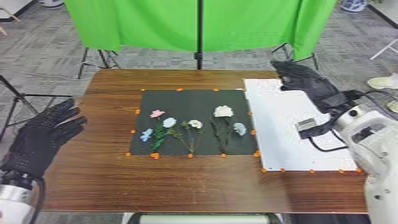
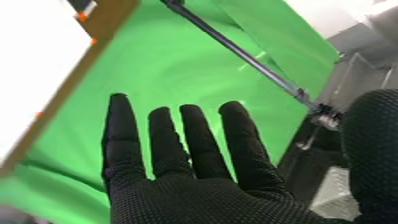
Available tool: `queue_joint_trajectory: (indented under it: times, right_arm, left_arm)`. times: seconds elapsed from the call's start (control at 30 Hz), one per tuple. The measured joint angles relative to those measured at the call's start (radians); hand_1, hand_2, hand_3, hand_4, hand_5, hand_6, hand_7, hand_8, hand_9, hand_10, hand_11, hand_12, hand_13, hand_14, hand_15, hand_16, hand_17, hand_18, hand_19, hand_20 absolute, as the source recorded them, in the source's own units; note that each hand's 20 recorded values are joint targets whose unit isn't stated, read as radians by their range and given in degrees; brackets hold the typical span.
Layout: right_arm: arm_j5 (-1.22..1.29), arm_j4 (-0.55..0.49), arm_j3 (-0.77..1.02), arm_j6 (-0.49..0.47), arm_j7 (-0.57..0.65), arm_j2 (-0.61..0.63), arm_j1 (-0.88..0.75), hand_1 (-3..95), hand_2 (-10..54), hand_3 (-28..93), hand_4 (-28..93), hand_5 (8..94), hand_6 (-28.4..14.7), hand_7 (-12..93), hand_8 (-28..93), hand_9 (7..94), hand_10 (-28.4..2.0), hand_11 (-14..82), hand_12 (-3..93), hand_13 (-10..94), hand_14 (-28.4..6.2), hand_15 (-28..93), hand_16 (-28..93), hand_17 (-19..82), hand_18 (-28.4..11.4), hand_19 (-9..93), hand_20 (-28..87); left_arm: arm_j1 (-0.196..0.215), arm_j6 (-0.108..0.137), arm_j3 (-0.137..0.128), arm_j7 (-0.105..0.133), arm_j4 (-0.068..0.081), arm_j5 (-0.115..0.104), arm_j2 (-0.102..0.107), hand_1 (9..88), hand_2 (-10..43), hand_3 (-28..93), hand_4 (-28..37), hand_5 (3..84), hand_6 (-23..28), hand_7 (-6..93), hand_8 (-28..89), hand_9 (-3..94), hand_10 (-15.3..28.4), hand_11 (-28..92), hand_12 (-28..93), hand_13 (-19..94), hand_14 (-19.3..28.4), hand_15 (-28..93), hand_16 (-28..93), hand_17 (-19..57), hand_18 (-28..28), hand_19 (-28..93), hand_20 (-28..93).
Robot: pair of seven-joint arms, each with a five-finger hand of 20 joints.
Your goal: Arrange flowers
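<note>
Right hand is positioned at the far end of the white sheet, fingers straight and apart. Left hand is located at the left side of the table, fingers extended and slightly separated. Flowers lie side by side on the dark mat, left of the sheet.

Bright, even light fills the head view, laying a soft sheen on the brown table. The white sheet is glaringly pale in both views, while soft shadows mark the green cloth's folds.
</note>
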Motion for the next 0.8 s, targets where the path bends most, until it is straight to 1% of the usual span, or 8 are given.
queue_joint_trajectory:
  times: [0.07, 0.13, 0.2, 0.27, 0.4, 0.53, 0.67, 0.8]
  right_arm:
    - [0.102, -0.017, 0.029, 0.031, 0.034, -0.004, -0.043, 6.7, -0.9, 78, -28, 25.8, -4.5, 4, -8, 24.9, -12.0, -0.4, 22.0, 17, -11.8, -7, 39, -2, -19.8, 36, 17]
    - [0.226, -0.039, 0.056, 0.106, 0.044, -0.019, -0.102, 6.5, -1.0, 77, -28, 24.6, -4.3, 3, -8, 23.7, -11.8, -1.4, 21.6, 16, -12.0, -8, 38, -3, -19.9, 34, 16]
    - [0.335, -0.062, 0.082, 0.168, 0.043, -0.043, -0.16, 6.2, -0.9, 77, -28, 22.6, -3.9, 2, -8, 21.8, -11.1, -2.4, 21.3, 15, -11.5, -9, 38, -4, -19.8, 33, 15]
    - [0.425, -0.08, 0.105, 0.185, 0.04, -0.075, -0.213, 6.1, -0.6, 76, -28, 20.3, -4.0, 2, -7, 19.7, -10.5, -3.6, 21.2, 13, -10.4, -11, 38, -6, -19.3, 32, 14]
    - [0.563, -0.094, 0.116, 0.166, 0.04, -0.138, -0.286, 5.1, 0.5, 75, -28, 18.2, -3.7, 1, -7, 18.1, -9.1, -5.1, 22.4, 11, -9.1, -16, 44, -9, -18.2, 31, 12]
    - [0.578, -0.094, 0.114, 0.112, 0.045, -0.198, -0.306, 4.8, 0.7, 75, -28, 17.9, -3.8, 1, -6, 17.4, -9.0, -5.5, 23.1, 11, -8.9, -17, 45, -11, -18.3, 32, 12]
    - [0.485, -0.101, 0.11, 0.085, 0.049, -0.238, -0.307, 5.7, -0.4, 77, -28, 19.1, -4.1, 2, -6, 18.3, -9.5, -5.0, 23.6, 12, -9.2, -16, 46, -10, -18.8, 33, 13]
    - [0.455, -0.108, 0.088, 0.145, 0.036, -0.249, -0.321, 6.8, -1.0, 78, -28, 20.3, -4.8, 3, -6, 19.1, -10.4, -4.4, 24.2, 13, -9.4, -16, 47, -10, -19.4, 35, 13]
  left_arm:
    - [-0.003, 0.01, 0.007, 0.024, -0.002, -0.002, -0.005, 24.1, 0.9, 68, -26.4, 32.1, 3.0, 16.4, -10, 25.1, 9.7, 21, 16, 18, 13.5, 31, -2, -9.2, 23.7, 47, 1]
    - [-0.005, 0.013, 0.012, 0.044, -0.003, -0.005, -0.015, 22.4, -1.3, 68, -27.2, 30.0, 2.2, 15.5, -9, 23.3, 9.2, 19, 17, 17, 13.0, 28, 0, -10.2, 24.0, 46, 1]
    - [-0.006, 0.013, 0.018, 0.052, -0.003, -0.013, -0.028, 21.3, -2.6, 68, -28.0, 26.2, 1.2, 14.4, -9, 19.8, 7.9, 15, 18, 14, 11.9, 22, 2, -12.6, 24.4, 43, 1]
    - [-0.009, 0.011, 0.029, 0.058, -0.002, -0.028, -0.045, 21.2, -3.1, 68, -28.2, 25.3, 1.1, 14.0, -9, 18.3, 7.5, 13, 18, 12, 11.1, 19, 2, -13.4, 24.3, 42, 1]
    - [-0.03, 0.008, 0.058, 0.061, 0.011, -0.04, -0.07, 20.5, -4.3, 66, -28.2, 24.2, 0.9, 13.7, -9, 17.1, 7.1, 11, 19, 11, 10.6, 16, 4, -15.0, 24.3, 41, 1]
    - [-0.061, -0.001, 0.08, 0.064, 0.026, -0.041, -0.076, 20.1, -5.4, 66, -28.3, 23.5, 0.7, 13.7, -8, 16.7, 6.9, 10, 20, 11, 10.7, 14, 5, -15.6, 24.4, 40, 1]
    - [-0.077, -0.028, 0.095, 0.056, 0.035, -0.04, -0.083, 20.0, -5.4, 66, -28.3, 23.1, 0.8, 13.7, -8, 16.6, 6.9, 9, 21, 11, 10.8, 13, 6, -15.9, 24.6, 40, 2]
    - [-0.097, -0.063, 0.117, 0.046, 0.052, -0.039, -0.087, 19.9, -5.4, 67, -28.3, 23.2, 0.9, 13.8, -8, 16.7, 6.9, 9, 21, 11, 10.8, 13, 7, -15.9, 24.7, 40, 2]
